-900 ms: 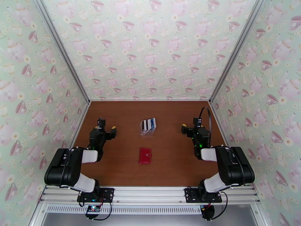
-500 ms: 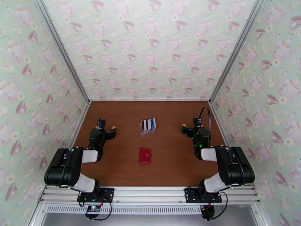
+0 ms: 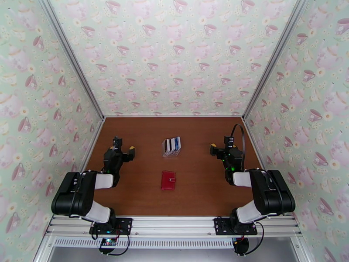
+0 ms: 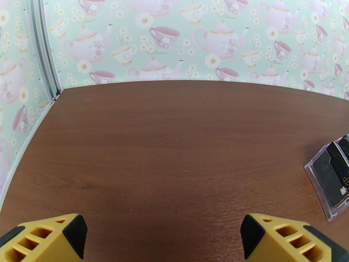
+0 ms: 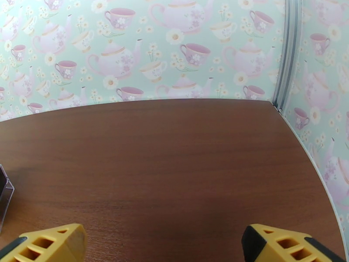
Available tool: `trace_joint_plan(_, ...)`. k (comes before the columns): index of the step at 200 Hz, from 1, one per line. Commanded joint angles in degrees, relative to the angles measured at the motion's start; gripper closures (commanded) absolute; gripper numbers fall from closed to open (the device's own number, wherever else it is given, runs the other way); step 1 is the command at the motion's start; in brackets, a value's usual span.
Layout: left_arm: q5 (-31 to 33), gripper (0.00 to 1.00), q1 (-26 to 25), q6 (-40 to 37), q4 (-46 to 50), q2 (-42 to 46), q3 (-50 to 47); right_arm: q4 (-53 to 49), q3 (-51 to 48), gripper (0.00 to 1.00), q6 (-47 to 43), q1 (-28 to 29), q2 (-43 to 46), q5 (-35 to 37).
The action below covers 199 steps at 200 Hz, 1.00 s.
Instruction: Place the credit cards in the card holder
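Observation:
The red card holder (image 3: 168, 180) lies shut on the brown table, near the front centre. Behind it, several credit cards (image 3: 172, 144) in black, white and blue stand on edge in a clear plastic rack (image 3: 171, 153); the rack's corner with a black card (image 4: 333, 173) shows at the right edge of the left wrist view. My left gripper (image 3: 122, 147) rests open at the table's left side, well left of the rack. My right gripper (image 3: 220, 146) rests open at the right side. Nothing sits between either pair of fingers.
Teapot-patterned walls enclose the table (image 3: 196, 193) on three sides, with metal posts in the back corners. The rack's clear edge (image 5: 4, 193) shows at the left border of the right wrist view. Bare wood lies in front of both grippers.

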<state>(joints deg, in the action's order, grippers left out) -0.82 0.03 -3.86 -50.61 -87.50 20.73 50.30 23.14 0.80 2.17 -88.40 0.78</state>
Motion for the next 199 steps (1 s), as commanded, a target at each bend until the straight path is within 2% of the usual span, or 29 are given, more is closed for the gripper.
trace_joint_plan(1,-0.08,0.00,0.19,0.69,0.17,-0.47,1.04,0.41,-0.27,0.00,0.43,-0.24,-0.16,0.34)
trace_joint_plan(101,0.35,0.00,0.25,0.84,-0.04,-0.29,0.89,0.67,-0.33,0.00,0.45,-0.24,-0.03,0.73)
trace_joint_plan(121,2.12,0.00,0.08,1.26,5.21,3.01,2.31,-1.34,-0.29,0.00,0.85,-0.02,2.47,2.31)
trace_joint_plan(145,5.13,0.00,-0.99,2.02,14.24,8.33,4.15,-11.02,2.10,0.00,2.62,-0.07,8.38,5.84)
trace_joint_plan(182,14.35,0.00,-3.58,8.78,25.93,14.76,6.34,-26.82,7.29,0.00,6.93,0.61,15.70,10.43)
trace_joint_plan(199,20.09,0.00,-5.93,9.43,29.90,18.25,6.93,-35.95,11.02,0.00,12.69,0.77,18.40,13.85)
